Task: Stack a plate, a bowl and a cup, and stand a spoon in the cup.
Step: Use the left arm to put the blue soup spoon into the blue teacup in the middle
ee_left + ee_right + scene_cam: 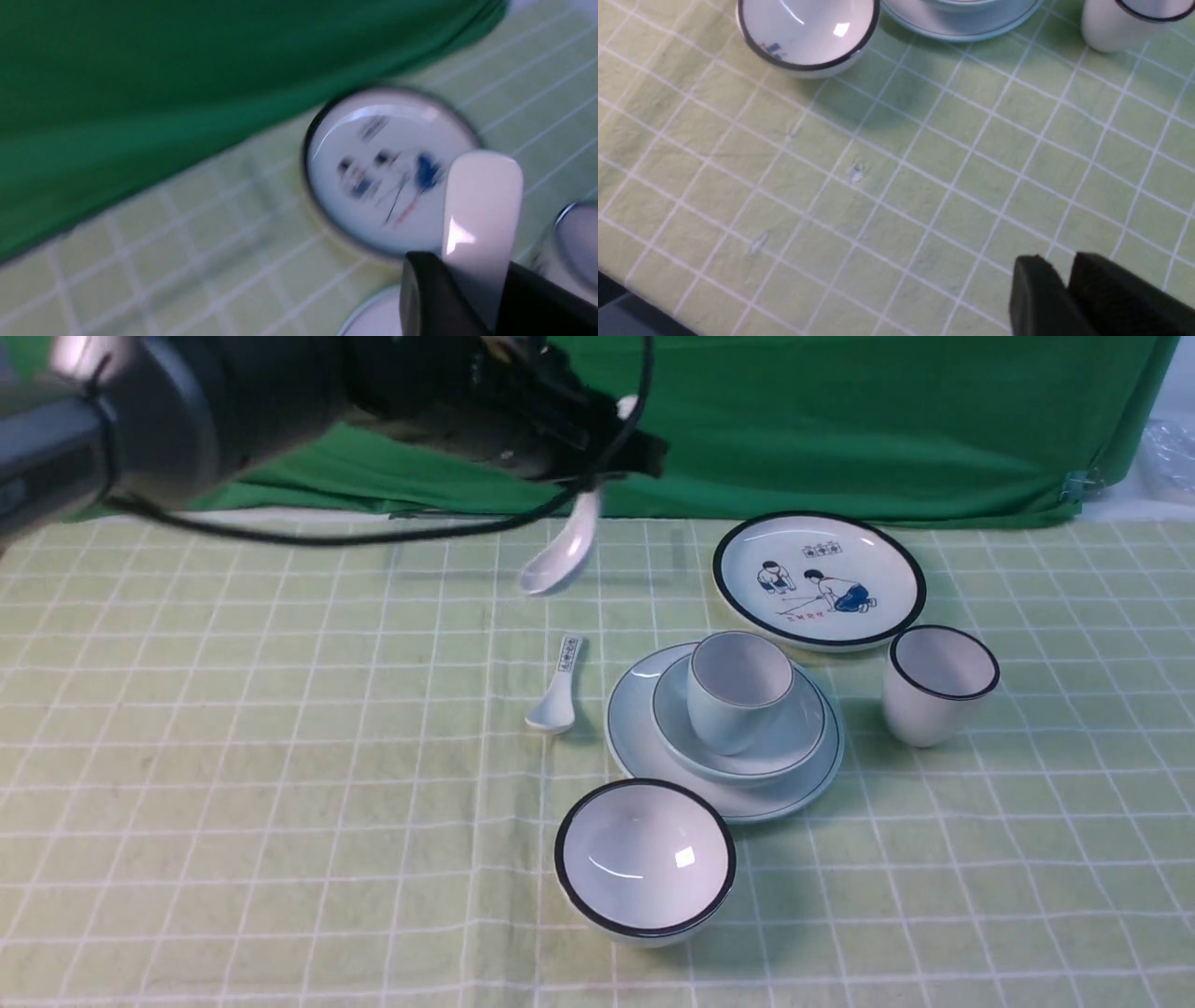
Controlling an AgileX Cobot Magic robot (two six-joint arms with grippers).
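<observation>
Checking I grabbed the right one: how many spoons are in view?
2. The plain white ceramic spoon hangs from the left pincer above the cloth; the white spoon with blue handle marks lies left of the pale blue-white round plate. None appears hidden.

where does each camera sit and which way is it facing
front: between the arms, facing forward at the stacked plate, bowl and cup; left gripper holds the plain spoon.
left wrist: on left arm, past its gripper to the painted plate.
right wrist: on right arm, right gripper over the cloth.
shared: painted plate, front and left wrist.
</observation>
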